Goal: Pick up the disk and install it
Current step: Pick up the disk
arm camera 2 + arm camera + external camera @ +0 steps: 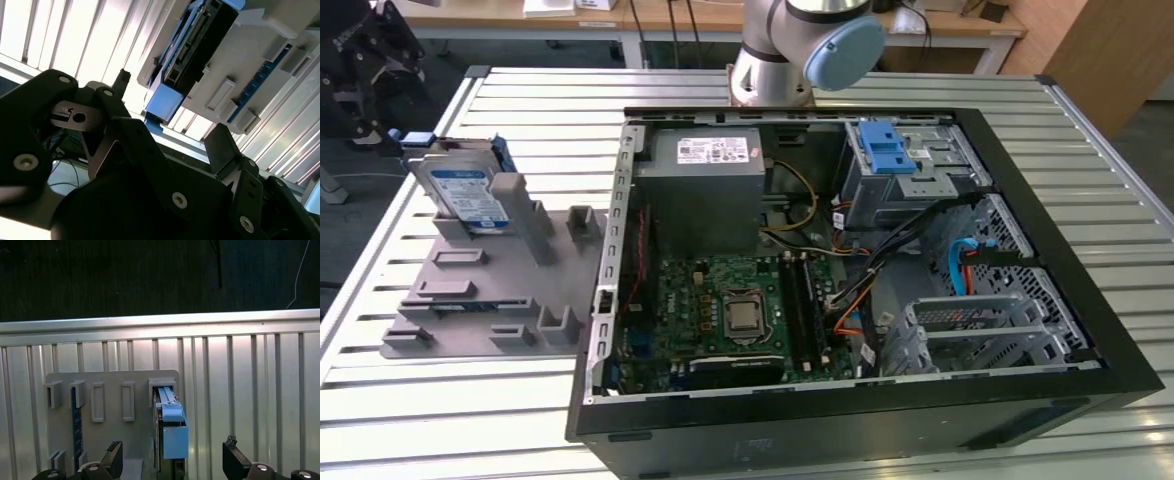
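Currently the disk point(464, 190) is standing on edge in a slot of the grey holder point(480, 300), which is lying on the table point(440, 400) at the exterior view's left, outside the open case point(854, 425) and well apart from the cage point(914, 180) inside it. In the first wrist view the gripper point(172, 457) is hanging over the disk with its fingers point(114, 457) spread wide and holding nothing. The disk's narrow edge, with the blue bracket point(174, 440) on it, is showing between them, and neither fingertip is touching it. The second wrist view is showing the same gap. The disk is looking like a stiff metal slab, probably dense for its size, so it should not be flexing under a squeeze. Its smooth flat faces may be giving the pads little friction, though. Its insides are likely sensitive to knocks, and the plastic bracket is probably the weakest part and may bend if pinched alone. The soundest hold is seeming to be across the two broad faces, centred on the part rising clear of the slot, so the weight is hanging straight rather than swinging.
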Action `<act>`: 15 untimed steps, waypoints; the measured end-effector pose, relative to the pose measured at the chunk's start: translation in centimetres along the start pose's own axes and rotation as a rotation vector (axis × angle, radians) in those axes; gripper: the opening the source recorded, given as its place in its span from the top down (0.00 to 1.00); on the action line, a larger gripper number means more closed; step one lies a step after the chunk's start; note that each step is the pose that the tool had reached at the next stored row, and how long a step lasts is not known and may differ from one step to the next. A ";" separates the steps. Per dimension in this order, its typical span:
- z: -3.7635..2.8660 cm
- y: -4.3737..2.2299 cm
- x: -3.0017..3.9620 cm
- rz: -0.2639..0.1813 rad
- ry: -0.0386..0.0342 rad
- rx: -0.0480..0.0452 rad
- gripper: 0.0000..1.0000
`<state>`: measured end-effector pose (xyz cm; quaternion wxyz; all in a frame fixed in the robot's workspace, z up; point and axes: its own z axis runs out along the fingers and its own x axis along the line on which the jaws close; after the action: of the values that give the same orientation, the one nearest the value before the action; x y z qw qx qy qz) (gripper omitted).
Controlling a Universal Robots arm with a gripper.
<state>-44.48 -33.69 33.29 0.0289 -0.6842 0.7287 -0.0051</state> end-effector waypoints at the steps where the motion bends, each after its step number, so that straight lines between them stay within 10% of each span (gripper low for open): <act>1: 0.00 -0.04 0.00 0.000 0.0007 -0.0104 0.13; 15: -0.01 -0.10 0.00 0.001 0.0003 -0.0245 0.13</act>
<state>-44.38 -33.70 33.30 0.0204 -0.6842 0.7290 0.0037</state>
